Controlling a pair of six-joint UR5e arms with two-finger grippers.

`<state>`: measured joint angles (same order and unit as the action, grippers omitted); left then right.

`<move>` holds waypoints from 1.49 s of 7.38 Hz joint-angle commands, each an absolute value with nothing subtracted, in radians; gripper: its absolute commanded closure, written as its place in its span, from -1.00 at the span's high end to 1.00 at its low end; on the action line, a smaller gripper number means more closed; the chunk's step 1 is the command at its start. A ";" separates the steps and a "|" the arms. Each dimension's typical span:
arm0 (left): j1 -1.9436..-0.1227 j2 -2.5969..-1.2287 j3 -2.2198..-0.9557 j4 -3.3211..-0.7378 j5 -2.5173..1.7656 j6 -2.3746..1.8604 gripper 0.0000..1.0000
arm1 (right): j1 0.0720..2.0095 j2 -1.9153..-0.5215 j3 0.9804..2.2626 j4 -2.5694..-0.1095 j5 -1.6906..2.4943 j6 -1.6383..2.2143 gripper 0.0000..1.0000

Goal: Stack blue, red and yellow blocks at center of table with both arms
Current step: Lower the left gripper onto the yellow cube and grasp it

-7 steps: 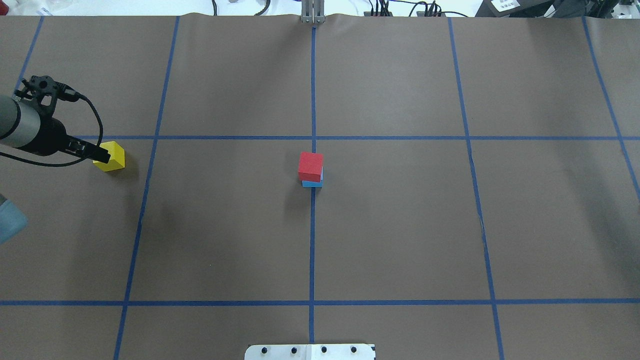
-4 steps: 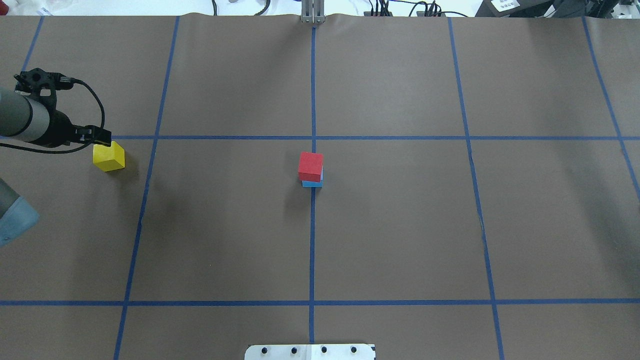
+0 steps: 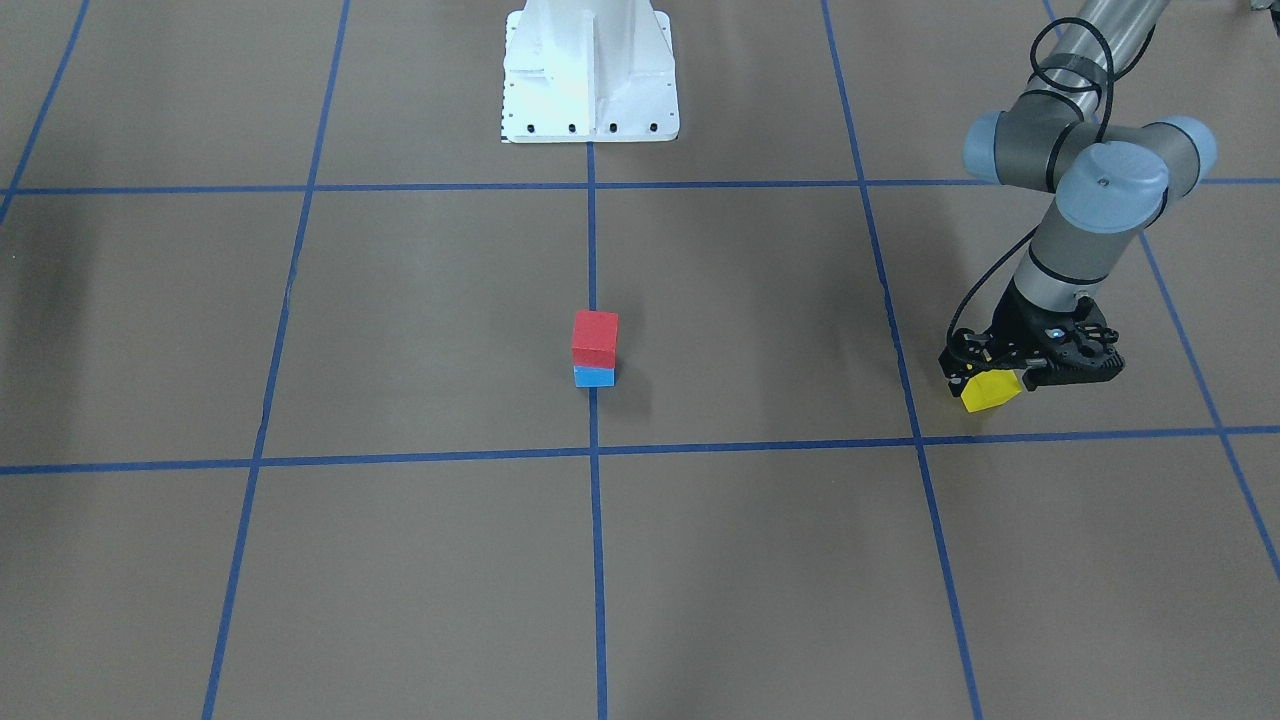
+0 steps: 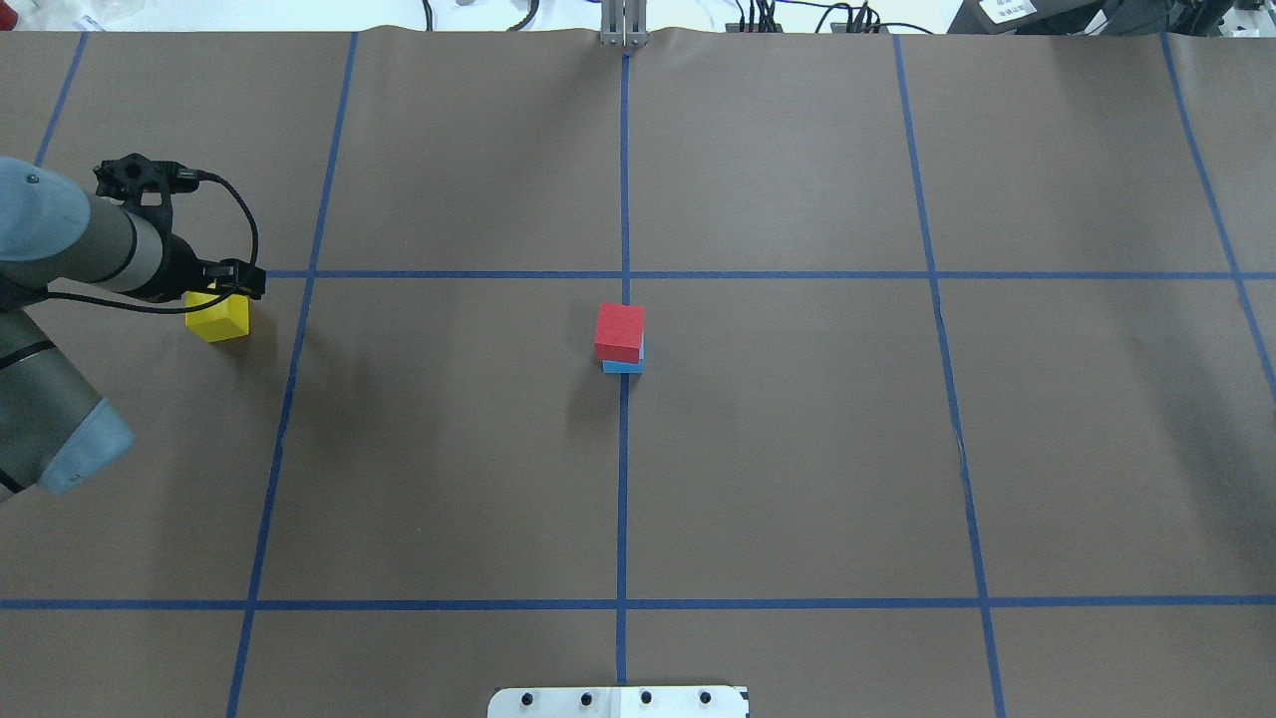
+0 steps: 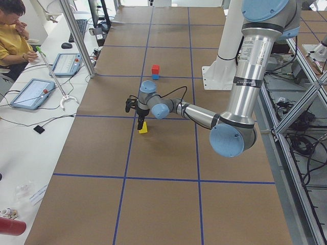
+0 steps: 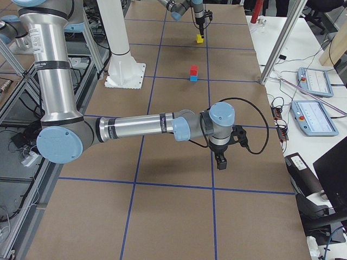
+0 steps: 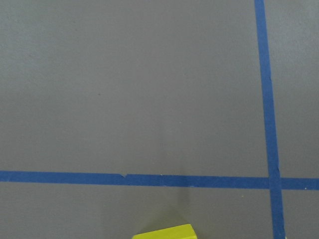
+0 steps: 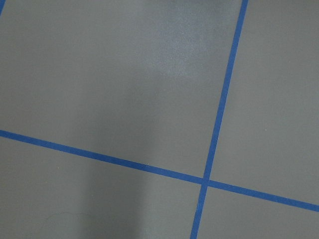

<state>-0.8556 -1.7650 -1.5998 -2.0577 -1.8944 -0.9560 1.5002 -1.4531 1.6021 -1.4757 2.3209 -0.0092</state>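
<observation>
The brown counter (image 4: 797, 449) is cut into big squares by blue tape lines (image 4: 623, 499). I call the robot's side 6 o'clock and the far side 12 o'clock. Right in the middle, the red block (image 4: 620, 332) sits on top of the blue block (image 4: 623, 366). Only a thin bit of blue peeks out on the 6 o'clock side. So I think two of the three blocks are done.

The yellow block (image 4: 219, 317) is far off at 9 o'clock from that pile, flat on the counter. It has not moved. The left hand (image 4: 232, 286) has. A moment ago it was at the block's 9 o'clock side. Now it has swung over the block's 12 o'clock edge and hangs just above it. From across the counter the hand looks open, with one finger on each side of the block. It grips nothing yet. To me that means it is getting ready to go down and grab.

The yellow block looks about as wide as it is long, so I can't pick a long side. It is turned a little, so its edges don't run with the tape.

The right hand (image 6: 220, 161) waits far out toward 3 o'clock, high over the counter. I cannot tell if it is open or closed.
</observation>
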 commanded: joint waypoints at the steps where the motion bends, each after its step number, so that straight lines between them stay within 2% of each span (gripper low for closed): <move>1: -0.844 -1.758 -1.595 -2.057 -1.890 -0.953 0.96 | 1.500 -1.453 1.603 -1.476 2.321 -0.009 1.00; 3: -0.842 -1.758 -1.583 -2.059 -1.882 -0.943 0.60 | 1.500 -1.453 1.605 -1.476 2.321 -0.009 1.00; 4: -0.838 -1.756 -1.582 -2.057 -1.882 -0.921 0.04 | 1.500 -1.453 1.606 -1.476 2.321 -0.009 1.00; 6: -0.838 -1.746 -1.585 -2.060 -1.882 -0.885 -0.81 | 1.500 -1.451 1.606 -1.476 2.321 -0.009 1.00; 7: -0.839 -1.746 -1.598 -2.060 -1.885 -0.885 -1.00 | 1.500 -1.450 1.606 -1.476 2.321 -0.008 1.00; 9: -0.839 -1.787 -1.687 -1.954 -1.904 -0.885 -1.00 | 1.500 -1.451 1.605 -1.476 2.319 -0.008 1.00; 11: -0.798 -2.062 -1.741 -1.608 -1.902 -0.902 -1.00 | 1.500 -1.453 1.602 -1.476 2.321 -0.008 1.00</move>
